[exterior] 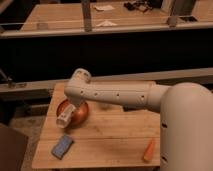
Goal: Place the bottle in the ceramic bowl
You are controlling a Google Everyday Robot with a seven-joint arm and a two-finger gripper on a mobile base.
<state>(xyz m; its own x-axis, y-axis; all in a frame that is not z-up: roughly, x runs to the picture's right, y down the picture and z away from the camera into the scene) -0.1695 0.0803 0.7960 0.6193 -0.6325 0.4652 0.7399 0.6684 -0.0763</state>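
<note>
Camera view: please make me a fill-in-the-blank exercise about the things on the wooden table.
1. The end effector hangs over the near rim of the ceramic ____.
2. The block near the table's front left corner is ____ in colour.
3. The orange carrot-like piece lies near the front ____ corner.

Missing words: bowl; blue; right
</note>
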